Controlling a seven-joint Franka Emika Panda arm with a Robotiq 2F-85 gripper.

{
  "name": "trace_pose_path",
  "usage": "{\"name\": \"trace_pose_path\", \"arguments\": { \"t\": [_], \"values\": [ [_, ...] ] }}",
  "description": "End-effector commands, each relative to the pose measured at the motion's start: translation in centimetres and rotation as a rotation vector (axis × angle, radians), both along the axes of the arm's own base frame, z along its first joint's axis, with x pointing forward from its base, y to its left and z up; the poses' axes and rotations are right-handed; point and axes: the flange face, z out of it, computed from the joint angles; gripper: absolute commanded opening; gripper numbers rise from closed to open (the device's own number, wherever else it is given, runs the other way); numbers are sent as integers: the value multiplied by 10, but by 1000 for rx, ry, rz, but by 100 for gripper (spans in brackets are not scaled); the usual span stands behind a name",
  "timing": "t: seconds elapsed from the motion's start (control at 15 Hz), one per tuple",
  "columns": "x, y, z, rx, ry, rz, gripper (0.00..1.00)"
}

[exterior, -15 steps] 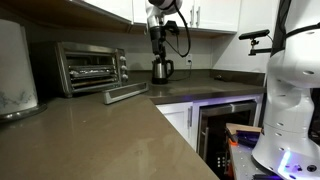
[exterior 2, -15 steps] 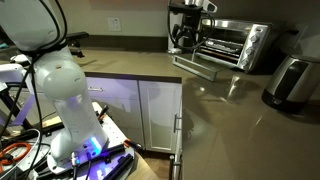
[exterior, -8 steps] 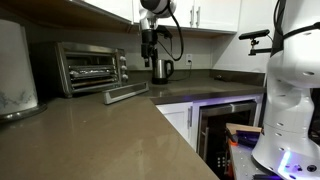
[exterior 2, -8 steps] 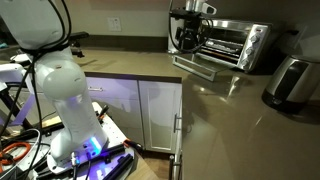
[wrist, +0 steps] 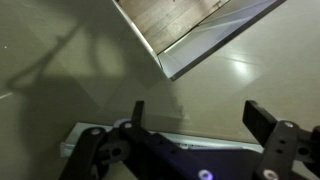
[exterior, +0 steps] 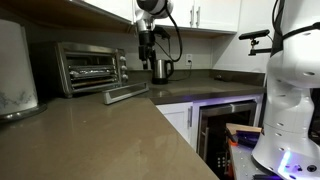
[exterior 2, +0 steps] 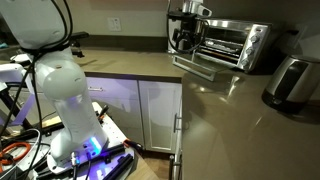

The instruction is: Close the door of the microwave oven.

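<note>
Silver-grey drop-down metal door (exterior: 126, 94) lies flat: slip the wide, empty claw (wrist: 197, 115) under its free edge and lift evenly.

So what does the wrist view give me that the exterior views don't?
Wrist view only: the hand is open, its fingers spread apart, and it looks straight down on one corner of the counter. Exterior views only: the whole microwave oven, the kettle, and the hand hanging above the door's end. Both: the door folded down over the counter, not yet closed.
</note>
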Motion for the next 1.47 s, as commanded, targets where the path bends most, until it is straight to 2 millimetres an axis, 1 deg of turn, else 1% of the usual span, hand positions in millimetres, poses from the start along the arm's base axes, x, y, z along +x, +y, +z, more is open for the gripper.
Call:
{"name": "trace_pose_path", "arguments": {
  "t": [0.0,0.07,0.13,0.2,0.27,0.4,0.47,0.53,0.6,0.73,0.8,0.93,1.0,1.07,1.13,1.27,1.33,1.4],
  "values": [
    [11,30,-12,-29,17,-3,100],
    [12,38,-18,-29,16,-9,99],
    [14,43,-22,-33,15,-21,92],
    [16,48,-28,-35,12,-34,92],
    [19,52,-32,-33,11,-42,82],
    [25,58,-43,-37,11,-57,74],
    [27,60,-49,-41,10,-66,63],
    [30,61,-54,-45,9,-75,63],
    [32,64,-60,-52,6,-85,47],
    [39,65,-70,-61,4,-97,43],
    [42,65,-75,-68,2,-100,27],
    [46,66,-85,-86,0,-105,13],
    [49,65,-89,-91,-2,-109,13],
    [50,68,-94,-98,-4,-110,11],
    [52,68,-97,-102,-5,-112,12],
    [54,71,-104,-112,-9,-114,3],
    [56,72,-107,-113,-13,-114,3],
    [58,71,-109,-119,-18,-115,0]
  ]
}}
